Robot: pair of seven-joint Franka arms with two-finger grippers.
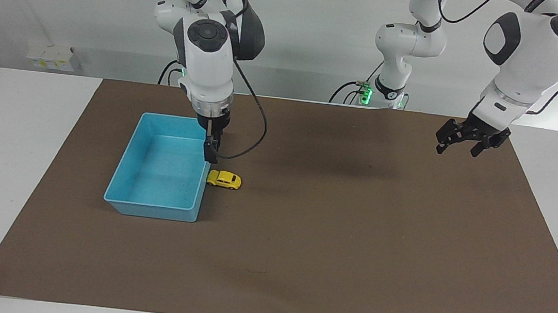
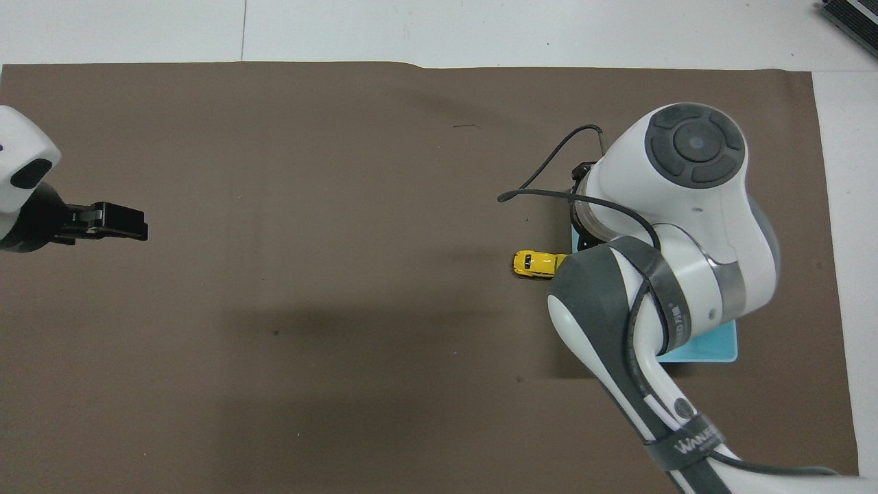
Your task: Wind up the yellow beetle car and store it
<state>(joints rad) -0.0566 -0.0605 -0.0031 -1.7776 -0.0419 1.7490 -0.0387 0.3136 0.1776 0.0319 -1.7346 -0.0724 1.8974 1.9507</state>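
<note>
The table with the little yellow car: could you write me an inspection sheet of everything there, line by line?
Surface: white table covered by a brown mat.
Job's things: yellow beetle car on the mat, against the blue bin, outside it; nothing seen in the bin.
Clutter: nothing seen.
Grippers: right gripper hangs over the bin's edge high above the car, touching neither; left gripper open, up over the mat at its arm's end, moving up and away.
Cables: a black cable loops from the right arm's wrist.
Surroundings: pale wall, a small white box at the table's edge.
</note>
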